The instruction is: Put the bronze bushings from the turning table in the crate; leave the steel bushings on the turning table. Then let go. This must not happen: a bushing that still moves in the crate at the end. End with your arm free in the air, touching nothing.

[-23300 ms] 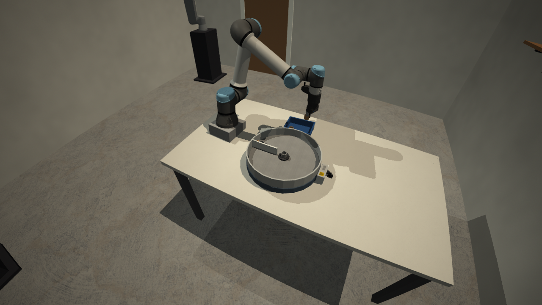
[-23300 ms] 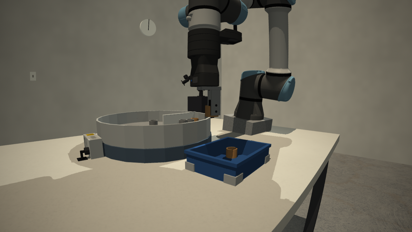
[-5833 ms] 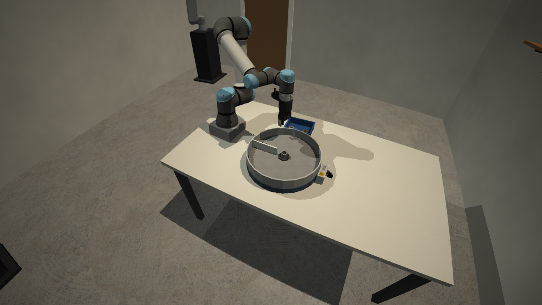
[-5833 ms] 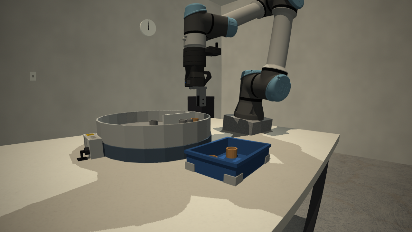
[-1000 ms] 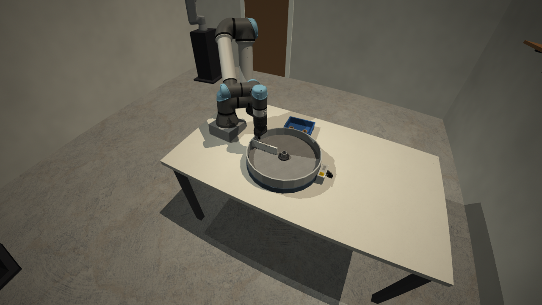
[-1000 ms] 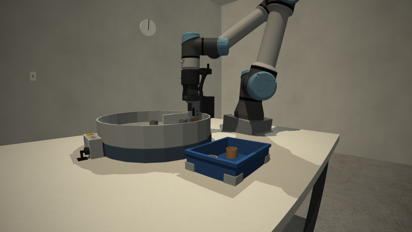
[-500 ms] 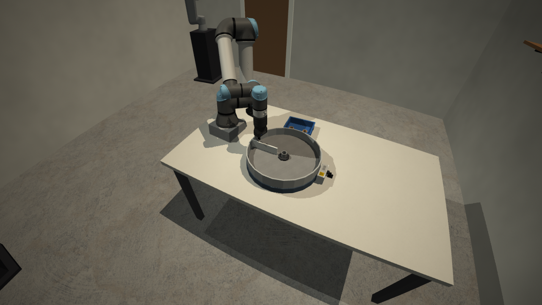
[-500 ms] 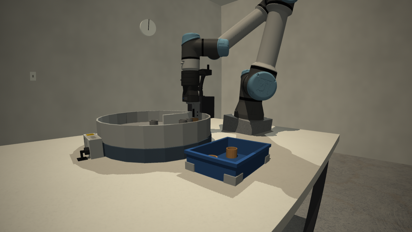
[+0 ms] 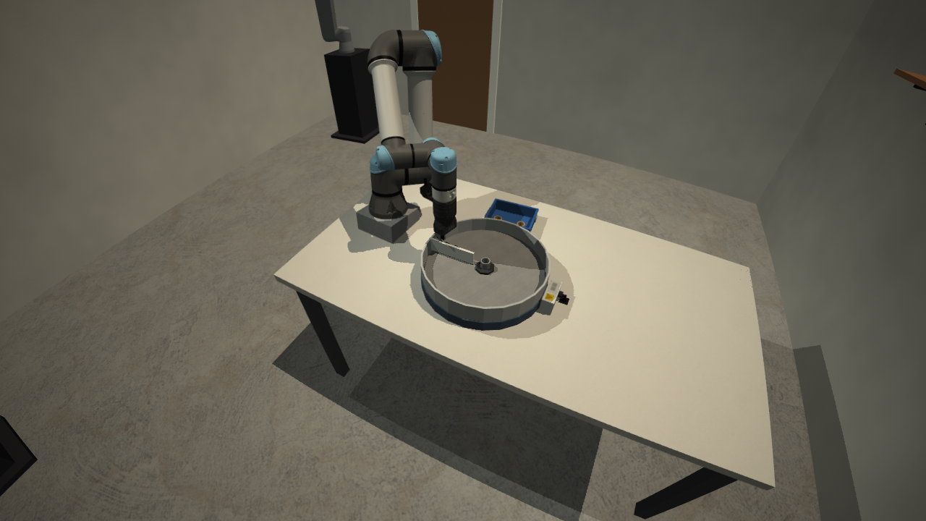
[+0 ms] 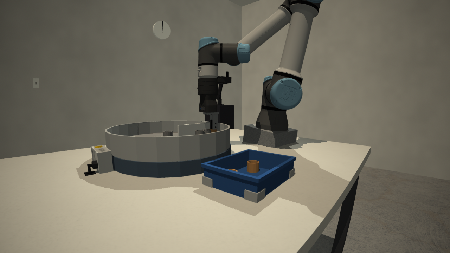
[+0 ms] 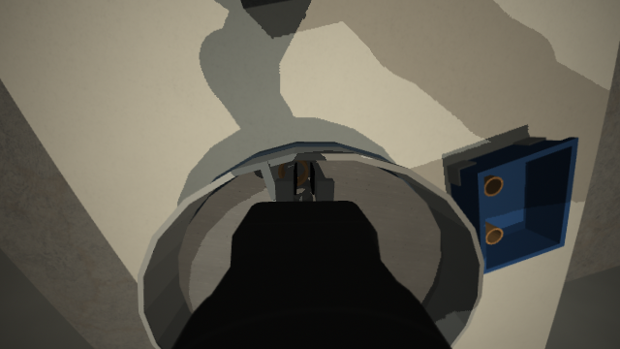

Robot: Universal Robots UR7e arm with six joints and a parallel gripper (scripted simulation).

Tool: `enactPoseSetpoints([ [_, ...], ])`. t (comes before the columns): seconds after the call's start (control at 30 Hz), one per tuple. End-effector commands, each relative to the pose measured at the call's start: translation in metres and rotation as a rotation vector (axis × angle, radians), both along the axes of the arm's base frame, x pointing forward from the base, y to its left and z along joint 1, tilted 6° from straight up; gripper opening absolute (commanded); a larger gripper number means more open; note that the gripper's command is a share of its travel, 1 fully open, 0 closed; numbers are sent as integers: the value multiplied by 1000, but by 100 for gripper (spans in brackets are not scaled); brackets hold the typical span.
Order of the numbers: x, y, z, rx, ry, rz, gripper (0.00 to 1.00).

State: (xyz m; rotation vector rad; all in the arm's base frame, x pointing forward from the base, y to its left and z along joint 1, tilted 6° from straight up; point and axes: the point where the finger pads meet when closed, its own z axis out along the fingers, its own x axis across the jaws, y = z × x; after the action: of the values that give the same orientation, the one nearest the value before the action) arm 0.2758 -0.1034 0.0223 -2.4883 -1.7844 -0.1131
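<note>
Evidently one bronze bushing [image 10: 213, 130] [image 11: 283, 173] sits inside the turning table [image 9: 485, 315] [image 10: 166, 147] [image 11: 141, 291], low at the fingertips, close to the outer wall. Claw [image 9: 443, 236] [image 10: 213, 125] [image 11: 303, 173] points straight down over it, its fingers part-way open with a narrow gap; no bushing is seen lifted, and whether a finger touches the bronze rim cannot be told. Beside it, a pale divider [image 9: 453, 251] [image 10: 192, 129] [image 11: 268, 181] runs from near the wall toward the central hub [image 9: 484, 265] [image 10: 167, 133]. Two grey bushing rims [image 10: 199, 132] show near the bronze one in the exterior view, mostly hidden by the wall. Farther out, the blue crate [image 9: 532, 222] [image 10: 231, 185] [image 11: 549, 179] stands near the turning table, grey brackets [image 10: 252, 195] at its visible corners. It holds two bronze bushings: one upright [image 9: 497, 218] [image 10: 252, 166] [image 11: 493, 186], the other [image 9: 520, 223] [image 10: 232, 170] [image 11: 494, 236] partly hidden by the crate's side in the exterior view. Control box [image 9: 550, 299] [image 10: 102, 159], yellow label on top, adjoins the turning table. Arm's grey block [image 9: 372, 223] [image 10: 251, 135] rests on the worktop [image 9: 647, 323] [image 10: 94, 220] [image 11: 121, 97]; beyond, a round clock [image 10: 161, 30] hangs on the wall.
</note>
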Motion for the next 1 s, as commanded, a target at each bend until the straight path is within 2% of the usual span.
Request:
enactPoseSetpoints([
  [0.0, 0, 0, -1, -1, -1, 0, 40],
  [0.97, 0, 1, -9, -1, -1, 0, 40],
])
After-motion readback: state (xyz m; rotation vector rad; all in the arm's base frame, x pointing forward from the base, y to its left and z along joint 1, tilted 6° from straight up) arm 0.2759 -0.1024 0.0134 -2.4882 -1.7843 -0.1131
